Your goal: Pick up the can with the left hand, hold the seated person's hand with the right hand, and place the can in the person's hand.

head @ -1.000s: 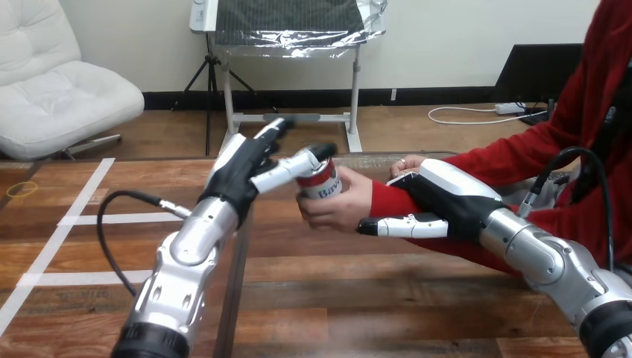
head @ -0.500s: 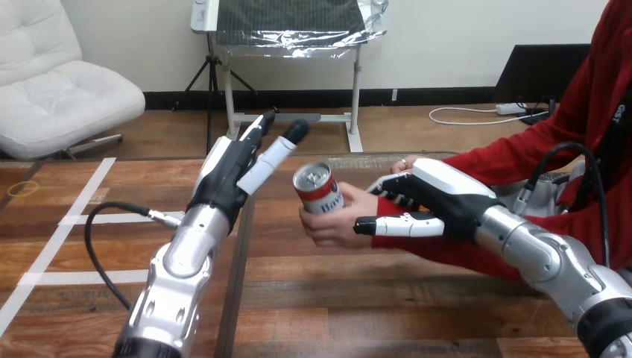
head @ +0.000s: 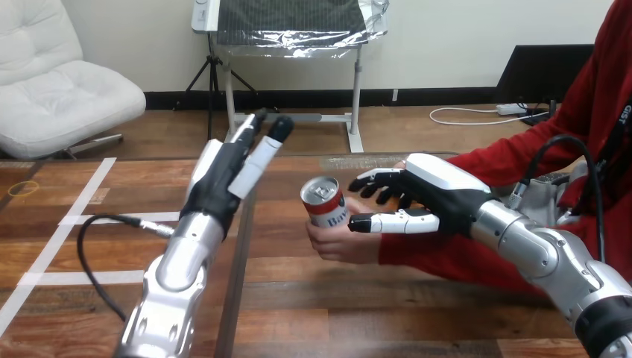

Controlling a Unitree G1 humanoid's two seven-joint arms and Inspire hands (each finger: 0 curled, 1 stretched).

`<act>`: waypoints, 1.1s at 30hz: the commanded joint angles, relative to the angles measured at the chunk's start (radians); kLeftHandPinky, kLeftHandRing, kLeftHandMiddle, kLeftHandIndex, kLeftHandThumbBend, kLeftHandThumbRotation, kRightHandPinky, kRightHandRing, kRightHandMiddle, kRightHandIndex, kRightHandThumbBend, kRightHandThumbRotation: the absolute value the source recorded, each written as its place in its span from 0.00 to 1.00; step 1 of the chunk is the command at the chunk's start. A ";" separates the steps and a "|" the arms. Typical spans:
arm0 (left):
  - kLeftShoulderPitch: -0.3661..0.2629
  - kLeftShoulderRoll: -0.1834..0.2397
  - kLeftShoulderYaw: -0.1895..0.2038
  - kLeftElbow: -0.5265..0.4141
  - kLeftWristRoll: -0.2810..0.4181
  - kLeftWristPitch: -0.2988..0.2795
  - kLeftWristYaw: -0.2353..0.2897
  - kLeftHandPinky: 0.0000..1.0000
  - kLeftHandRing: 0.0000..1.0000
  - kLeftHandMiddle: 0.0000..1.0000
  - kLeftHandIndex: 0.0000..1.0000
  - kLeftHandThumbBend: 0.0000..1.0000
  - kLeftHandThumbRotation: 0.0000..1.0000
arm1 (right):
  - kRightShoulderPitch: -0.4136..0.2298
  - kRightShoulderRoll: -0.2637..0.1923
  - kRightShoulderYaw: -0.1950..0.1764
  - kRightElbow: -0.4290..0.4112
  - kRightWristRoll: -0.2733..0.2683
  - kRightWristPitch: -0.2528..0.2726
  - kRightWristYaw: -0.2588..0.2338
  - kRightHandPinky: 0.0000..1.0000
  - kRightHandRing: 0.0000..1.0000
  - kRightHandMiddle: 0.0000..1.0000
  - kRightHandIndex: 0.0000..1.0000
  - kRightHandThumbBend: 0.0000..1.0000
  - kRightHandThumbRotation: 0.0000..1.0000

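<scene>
Can is held upright in the person's hand above the table. Left hand is seen apart from it, fingers straight and released; right hand is poised over the person's wrist, fingers loosely spread, no clasp visible. Thin smooth wall is judged light, slippery and dent-prone, so a mid-body grip is advised.

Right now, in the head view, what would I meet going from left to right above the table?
left hand → can → right hand
</scene>
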 commanded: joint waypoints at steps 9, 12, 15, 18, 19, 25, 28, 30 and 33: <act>0.082 -0.045 0.069 -0.152 -0.105 -0.074 0.031 1.00 1.00 0.98 0.95 1.00 1.00 | 0.076 0.013 -0.070 -0.143 0.096 0.047 -0.008 0.64 0.80 0.85 0.87 1.00 1.00; 0.110 -0.053 0.078 -0.178 -0.132 -0.090 0.023 1.00 1.00 0.97 0.95 0.98 1.00 | 0.105 0.026 -0.087 -0.181 0.130 0.062 -0.014 0.65 0.81 0.85 0.88 1.00 1.00; 0.147 -0.058 0.082 -0.216 -0.154 -0.106 0.015 1.00 0.99 0.96 0.94 0.96 1.00 | 0.147 0.048 -0.115 -0.236 0.175 0.077 -0.025 0.66 0.82 0.86 0.88 1.00 1.00; 0.182 -0.062 0.084 -0.253 -0.175 -0.123 0.009 1.00 0.97 0.95 0.93 0.94 1.00 | 0.184 0.071 -0.139 -0.277 0.222 0.067 -0.035 0.68 0.83 0.86 0.88 1.00 1.00; 0.189 -0.063 0.085 -0.261 -0.179 -0.125 0.008 1.00 0.97 0.94 0.93 0.93 1.00 | 0.191 0.075 -0.143 -0.286 0.231 0.064 -0.036 0.69 0.83 0.87 0.88 1.00 1.00; 0.257 -0.067 0.080 -0.335 -0.194 -0.151 0.002 0.99 0.92 0.91 0.90 0.87 1.00 | 0.255 0.132 -0.188 -0.346 0.353 0.037 -0.018 0.75 0.86 0.88 0.89 0.99 1.00; 0.288 -0.064 0.076 -0.362 -0.197 -0.181 -0.012 0.98 0.91 0.90 0.89 0.84 1.00 | 0.289 0.160 -0.203 -0.385 0.403 0.030 -0.013 0.77 0.86 0.89 0.89 0.98 1.00; 0.312 -0.063 0.074 -0.384 -0.198 -0.202 -0.021 0.97 0.89 0.89 0.88 0.80 1.00 | 0.317 0.180 -0.210 -0.421 0.434 0.026 -0.009 0.79 0.87 0.89 0.90 0.98 1.00; 0.342 -0.067 0.073 -0.411 -0.201 -0.224 -0.027 0.96 0.88 0.88 0.88 0.77 1.00 | 0.355 0.208 -0.216 -0.473 0.477 0.025 0.000 0.80 0.87 0.89 0.90 0.97 1.00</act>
